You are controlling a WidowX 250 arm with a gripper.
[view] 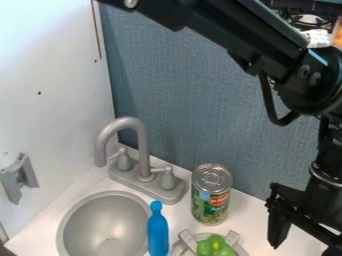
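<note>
With my claw (302, 247) hanging wide apart at the right, I am having the upright can (212, 195) standing to its left.

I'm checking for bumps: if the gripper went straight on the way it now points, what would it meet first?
Most likely the counter: the gripper points down towards it, to the right of the can in the picture. How high it hangs is hard to judge from this angle.
</note>
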